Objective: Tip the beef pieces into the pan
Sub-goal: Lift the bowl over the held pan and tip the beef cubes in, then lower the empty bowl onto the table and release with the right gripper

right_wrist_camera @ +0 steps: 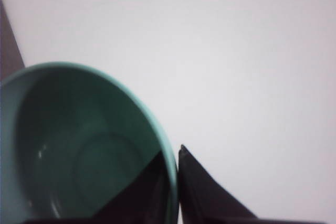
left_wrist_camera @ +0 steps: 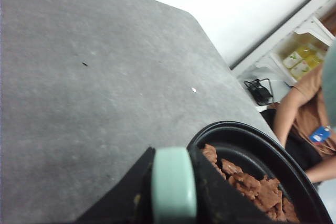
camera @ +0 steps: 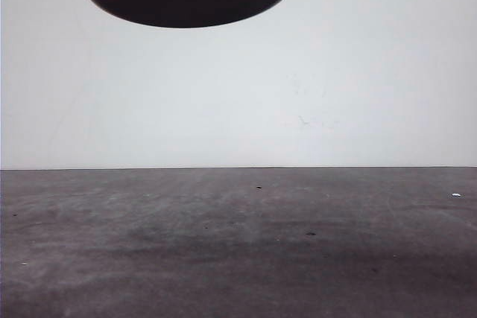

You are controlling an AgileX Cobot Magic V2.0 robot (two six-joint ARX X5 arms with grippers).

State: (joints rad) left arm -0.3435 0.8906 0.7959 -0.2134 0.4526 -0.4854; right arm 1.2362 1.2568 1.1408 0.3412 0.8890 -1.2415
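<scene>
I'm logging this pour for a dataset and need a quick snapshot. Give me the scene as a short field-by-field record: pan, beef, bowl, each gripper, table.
pan: black pan, held up off the table by its mint-green handle
beef pieces: reddish-brown chunks lying inside the pan
bowl: teal bowl, inside looks empty
left gripper: shut on the handle
right gripper: clamped on the bowl's rim, one finger inside, one outside
table: grey top, a few small specks on it
task state: beef appears already in the pan
</scene>
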